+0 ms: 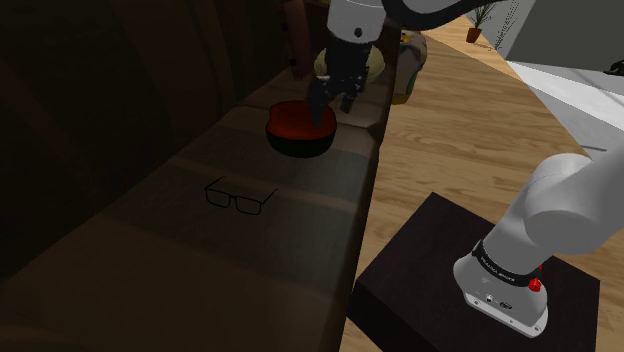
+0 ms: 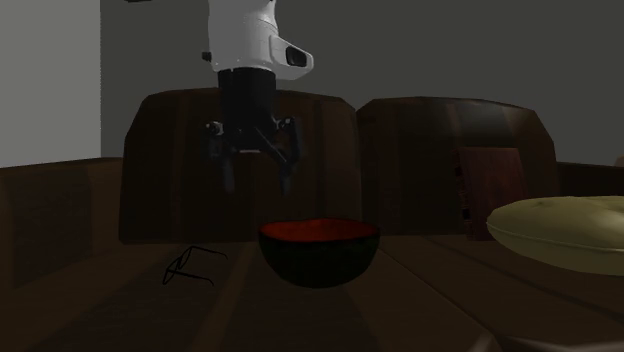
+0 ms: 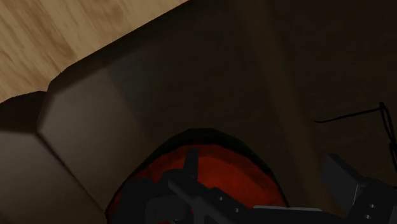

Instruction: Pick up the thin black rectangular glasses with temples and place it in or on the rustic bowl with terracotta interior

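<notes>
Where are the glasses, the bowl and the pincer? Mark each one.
glasses (image 1: 232, 197), shoulder view, on the bridge between the lenses.
bowl (image 2: 320, 262), second exterior view, on its dark outer wall.
pincer (image 2: 258, 186), second exterior view, midway between its open fingertips.

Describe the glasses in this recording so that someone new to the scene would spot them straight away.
Start at the long dark brown sofa; on its seat stands a dark round bowl with a red inside. Apart from the bowl, towards the shoulder view's lower left, lie the thin black rectangular-framed glasses. They are the one flat, wire-like outline on the seat, unlike the solid bowl.
</notes>
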`<control>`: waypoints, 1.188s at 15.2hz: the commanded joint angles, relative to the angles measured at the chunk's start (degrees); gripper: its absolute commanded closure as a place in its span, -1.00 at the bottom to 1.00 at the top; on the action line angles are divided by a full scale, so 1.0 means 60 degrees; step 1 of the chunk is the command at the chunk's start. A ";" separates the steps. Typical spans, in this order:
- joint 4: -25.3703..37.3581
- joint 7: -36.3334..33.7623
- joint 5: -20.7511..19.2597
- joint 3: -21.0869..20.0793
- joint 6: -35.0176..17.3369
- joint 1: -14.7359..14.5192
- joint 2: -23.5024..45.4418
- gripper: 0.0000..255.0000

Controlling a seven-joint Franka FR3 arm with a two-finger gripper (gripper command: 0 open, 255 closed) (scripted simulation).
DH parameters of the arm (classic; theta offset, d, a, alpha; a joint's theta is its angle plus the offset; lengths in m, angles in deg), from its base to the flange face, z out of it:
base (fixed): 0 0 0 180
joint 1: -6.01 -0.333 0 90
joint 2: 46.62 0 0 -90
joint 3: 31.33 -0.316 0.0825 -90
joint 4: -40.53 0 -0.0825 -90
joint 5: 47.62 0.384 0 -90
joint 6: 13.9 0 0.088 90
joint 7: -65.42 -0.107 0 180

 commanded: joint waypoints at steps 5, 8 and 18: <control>0.1071 -0.1275 -0.0734 -0.1180 -0.0395 -0.0110 0.1808 -1.00; 0.1746 -0.2005 -0.1346 -0.1717 -0.0487 -0.0216 0.2869 -1.00; 0.4834 -0.4341 -0.4020 -0.2500 0.0093 -0.1637 0.6932 -1.00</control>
